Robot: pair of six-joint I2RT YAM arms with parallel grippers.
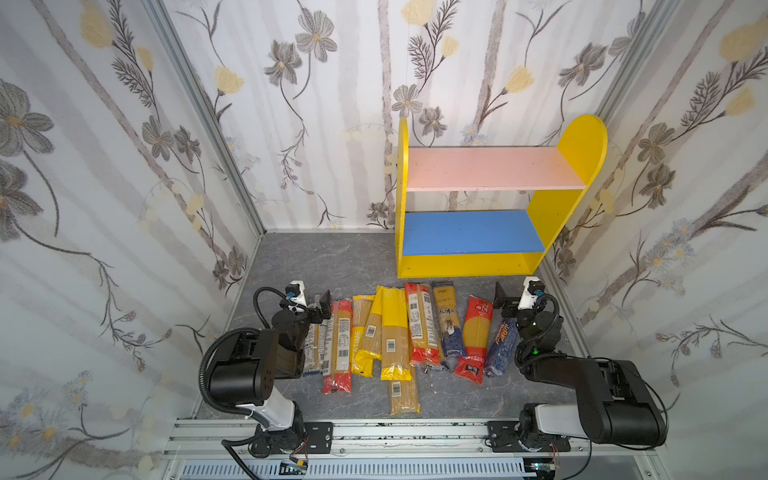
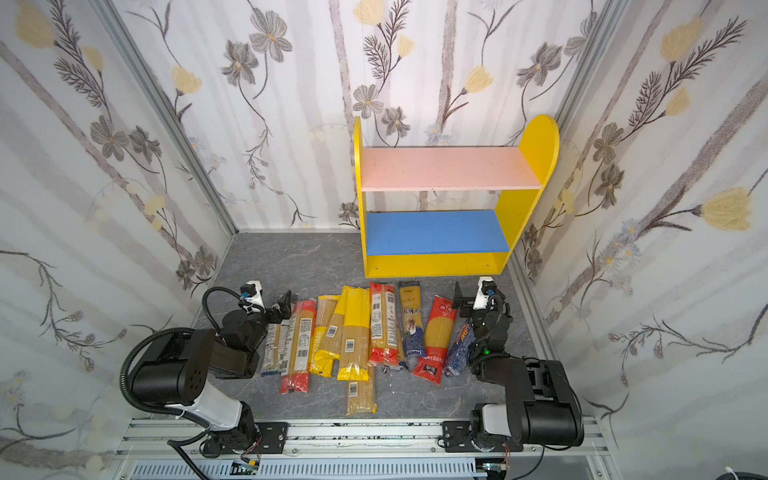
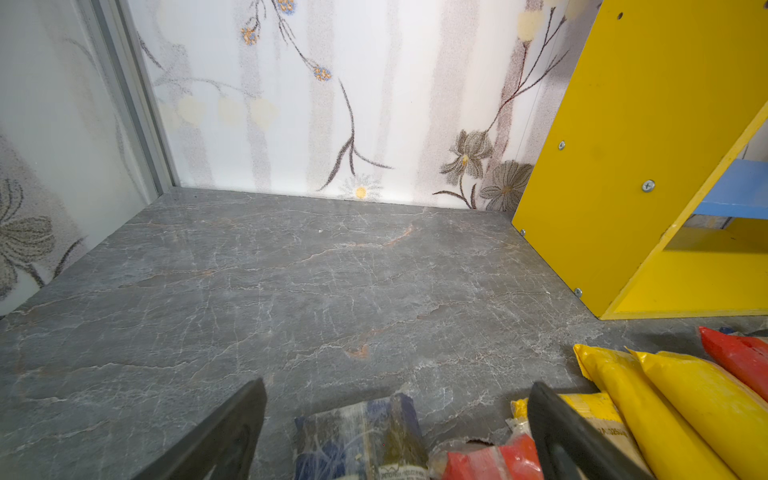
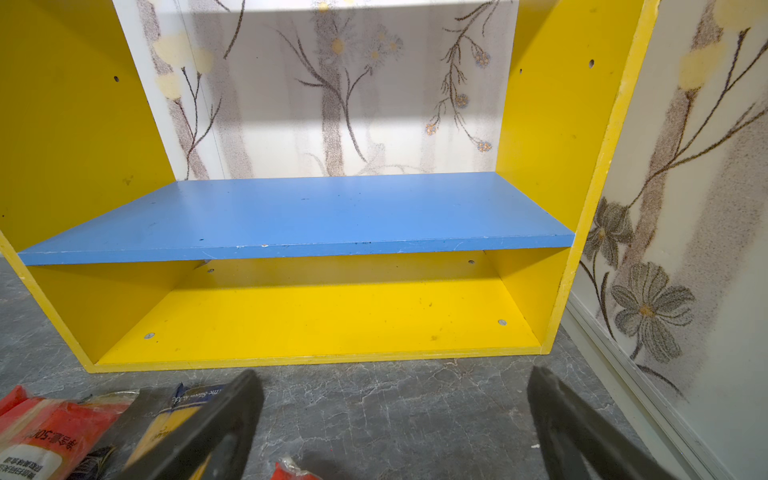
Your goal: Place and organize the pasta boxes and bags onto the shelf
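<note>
**Left tool (image 1: 322, 302) and right tool (image 1: 503, 297) wide open; packets (image 1: 395, 332) lie between them**

The left tool's jaws are spread to the full and grip nothing. In its wrist view the black fingers (image 3: 228, 436) frame the far end of a clear packet (image 3: 361, 436) with blue print, whose small text is not legible. The right tool is spread just as wide and is also empty, its fingers (image 4: 224, 424) over grey counter (image 4: 374, 407).

All the packets rest on the counter in one row running from tool to tool, several overlapping. The shelf (image 1: 579, 145) stands straight ahead of the right tool, near it, and well off to the side of the left tool.

Some writing can be read:
- A yellow packet (image 1: 356, 347) towards the left tool carries white letters ending in "TIME".
- A blue-ended packet (image 1: 446, 322) nearer the right tool shows what looks like "KO".
- The red packet (image 4: 45, 432) just beside the right tool bears "500" among Chinese characters, upside down in the wrist view.
- The dark blue packet (image 1: 500, 347), last in the row on the right tool's side, has orange lettering that cannot be made out.
- Several packets carry white barcode stickers (image 1: 391, 345).
</note>
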